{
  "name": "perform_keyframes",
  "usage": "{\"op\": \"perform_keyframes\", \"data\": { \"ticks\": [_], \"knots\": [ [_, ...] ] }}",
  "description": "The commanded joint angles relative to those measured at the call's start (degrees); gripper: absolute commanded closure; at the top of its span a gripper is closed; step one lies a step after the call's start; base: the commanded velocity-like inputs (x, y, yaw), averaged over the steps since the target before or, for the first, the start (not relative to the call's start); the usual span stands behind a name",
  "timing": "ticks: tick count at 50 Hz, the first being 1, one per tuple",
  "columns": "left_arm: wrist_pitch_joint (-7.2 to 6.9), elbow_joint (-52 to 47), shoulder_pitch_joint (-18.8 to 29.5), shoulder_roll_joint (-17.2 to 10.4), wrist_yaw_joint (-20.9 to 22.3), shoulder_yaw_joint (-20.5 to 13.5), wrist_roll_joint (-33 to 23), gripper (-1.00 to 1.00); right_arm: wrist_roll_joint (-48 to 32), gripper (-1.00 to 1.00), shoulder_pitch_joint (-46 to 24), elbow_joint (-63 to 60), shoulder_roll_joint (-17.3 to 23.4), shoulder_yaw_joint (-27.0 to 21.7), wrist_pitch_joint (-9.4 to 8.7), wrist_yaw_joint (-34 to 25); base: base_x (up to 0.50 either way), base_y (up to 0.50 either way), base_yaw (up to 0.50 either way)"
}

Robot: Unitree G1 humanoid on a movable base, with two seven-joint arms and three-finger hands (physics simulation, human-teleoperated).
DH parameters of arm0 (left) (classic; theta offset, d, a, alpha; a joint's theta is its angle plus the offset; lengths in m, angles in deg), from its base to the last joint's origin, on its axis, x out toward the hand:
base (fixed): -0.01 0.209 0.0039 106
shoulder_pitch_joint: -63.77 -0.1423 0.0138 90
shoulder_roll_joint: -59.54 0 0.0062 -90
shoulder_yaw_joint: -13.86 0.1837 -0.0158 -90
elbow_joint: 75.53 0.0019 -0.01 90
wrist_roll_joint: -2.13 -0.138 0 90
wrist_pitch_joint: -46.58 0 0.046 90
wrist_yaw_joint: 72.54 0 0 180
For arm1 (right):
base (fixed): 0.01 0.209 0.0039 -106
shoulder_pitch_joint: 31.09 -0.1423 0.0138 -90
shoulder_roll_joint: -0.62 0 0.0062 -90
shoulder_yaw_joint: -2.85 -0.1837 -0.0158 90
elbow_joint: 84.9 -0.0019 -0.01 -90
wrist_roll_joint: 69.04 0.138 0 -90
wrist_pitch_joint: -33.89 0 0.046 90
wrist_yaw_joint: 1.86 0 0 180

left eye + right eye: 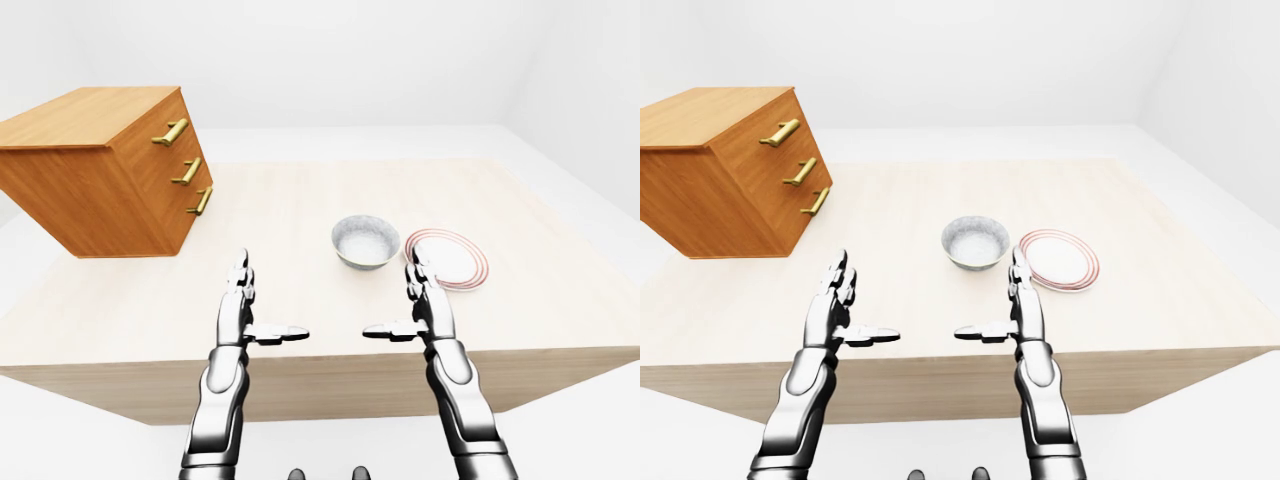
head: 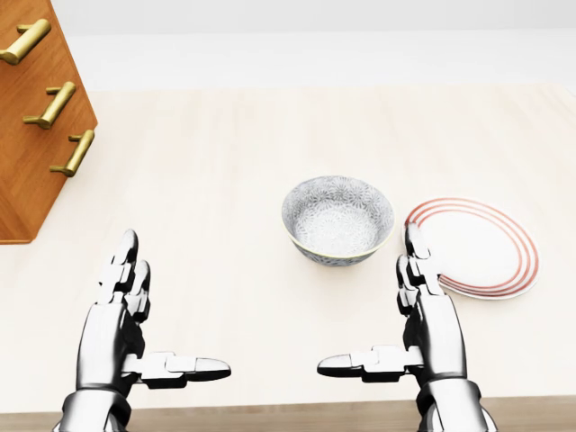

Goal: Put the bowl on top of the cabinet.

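A grey patterned bowl (image 2: 337, 219) stands upright on the light wooden table (image 2: 225, 180), near the middle of the head view. The wooden cabinet (image 1: 95, 170) with three brass handles sits on the table at the left, its flat top bare. My left hand (image 2: 157, 319) hovers low over the table at the lower left, fingers straight, thumb pointing right, holding nothing. My right hand (image 2: 382, 310) mirrors it at the lower right, open, its fingertips (image 2: 414, 241) just right of and below the bowl, apart from it.
A white plate with red rings (image 2: 475, 247) lies flat to the right of the bowl, close to my right hand. The table's near edge (image 1: 320, 365) runs just under my wrists. White floor and walls surround the table.
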Motion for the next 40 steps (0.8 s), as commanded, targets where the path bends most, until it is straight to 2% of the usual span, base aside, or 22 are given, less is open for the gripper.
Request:
{"op": "perform_keyframes", "data": {
  "ticks": [1, 5, 7, 9, 12, 13, 14, 15, 17, 18, 21, 24, 28, 30, 33, 37, 40],
  "knots": [
    [-0.41, -0.93, -0.17, -0.58, 1.72, -1.33, 1.30, -1.00, 0.04, -1.00, -0.04, 0.15, 0.72, -1.26, -0.13, -1.16, 0.00, 0.00, 0.00],
    [-1.01, -1.89, -0.35, -0.64, 1.71, -1.29, 1.19, -1.00, 0.18, -1.00, -0.20, 0.69, 0.90, -1.66, 0.13, -1.27, 0.00, 0.00, 0.00],
    [-0.32, -1.07, -0.21, -0.61, 1.65, -1.34, 1.05, -1.00, 0.02, -1.00, -0.06, 0.22, 0.90, -1.61, -0.16, -1.21, 0.00, 0.00, 0.00],
    [-0.33, -1.28, -0.33, -0.62, 1.60, -1.33, 0.98, -1.00, -0.38, -1.00, 0.16, -0.25, 0.88, -1.46, -0.30, -1.13, 0.00, 0.00, 0.00],
    [-1.18, -2.87, -0.72, -0.66, 1.61, -1.47, 1.17, -1.00, -0.40, -1.00, 0.57, -2.36, 0.86, -1.58, -1.47, -1.07, 0.00, 0.00, 0.00],
    [-1.31, -3.57, -0.88, -0.74, 1.53, -1.51, 0.98, -1.00, -0.80, -1.00, 0.92, -5.36, 1.00, -1.74, -3.60, -0.60, 0.00, 0.00, 0.00],
    [-1.24, -5.22, -0.86, -1.18, 0.99, -1.98, 0.12, -1.00, -0.91, -1.00, 1.18, -7.22, 1.06, -1.96, -4.75, -0.46, 0.00, 0.00, 0.00],
    [-1.23, -5.90, -0.52, -1.48, 0.28, -2.66, -0.58, -1.00, -0.52, -1.00, 1.25, -9.36, 1.06, -2.44, -4.92, -0.34, 0.00, 0.00, 0.00],
    [-2.97, -9.04, -0.33, -2.04, 0.00, -4.01, -0.80, -1.00, -0.65, -1.00, 1.45, -13.06, 1.44, -3.39, -4.92, 0.06, 0.00, 0.00, 0.00],
    [-4.85, -12.04, -0.35, -2.22, -0.10, -4.89, -0.32, -1.00, -0.58, -1.00, 1.59, -16.18, 1.55, -4.15, -4.92, 0.49, 0.00, 0.00, 0.00],
    [-4.85, -21.35, -0.01, -2.66, -0.13, -7.66, 2.23, -1.00, -0.24, -1.00, 0.82, -27.28, 2.50, -6.64, -4.92, 1.02, 0.00, 0.00, 0.00],
    [-4.85, -27.34, -0.48, -2.94, -0.06, -8.96, 2.59, -1.00, 0.18, -1.00, -0.09, -36.09, 3.15, -9.43, -4.92, 0.57, 0.00, 0.00, 0.00],
    [-4.85, -35.63, -0.81, -3.77, 0.09, -12.12, 2.57, -1.00, 2.60, -1.00, -0.92, -49.09, 4.93, -17.62, -4.92, -0.64, 0.00, 0.00, 0.00],
    [-4.85, -38.37, -0.35, -3.42, 0.36, -14.31, 5.34, -1.00, 3.12, -1.00, -1.51, -51.72, 5.47, -19.58, -4.92, -1.17, 0.00, 0.00, 0.00],
    [-4.85, -41.49, 1.01, -4.27, -1.34, -18.70, 7.95, -1.00, 5.94, -1.00, -3.11, -56.24, 6.58, -24.83, -4.92, -1.58, 0.00, 0.00, 0.00],
    [-4.85, -41.41, 2.15, -4.95, -6.61, -23.86, 10.35, -1.00, 9.76, -1.00, -3.15, -58.78, 7.22, -30.53, -4.92, -1.64, 0.00, 0.00, 0.00],
    [-4.85, -40.82, 2.43, -5.98, -9.73, -26.15, 12.77, -1.00, 10.97, -1.00, -2.66, -58.44, 7.76, -32.12, -4.92, -0.82, 0.00, 0.00, 0.00]
  ]
}}
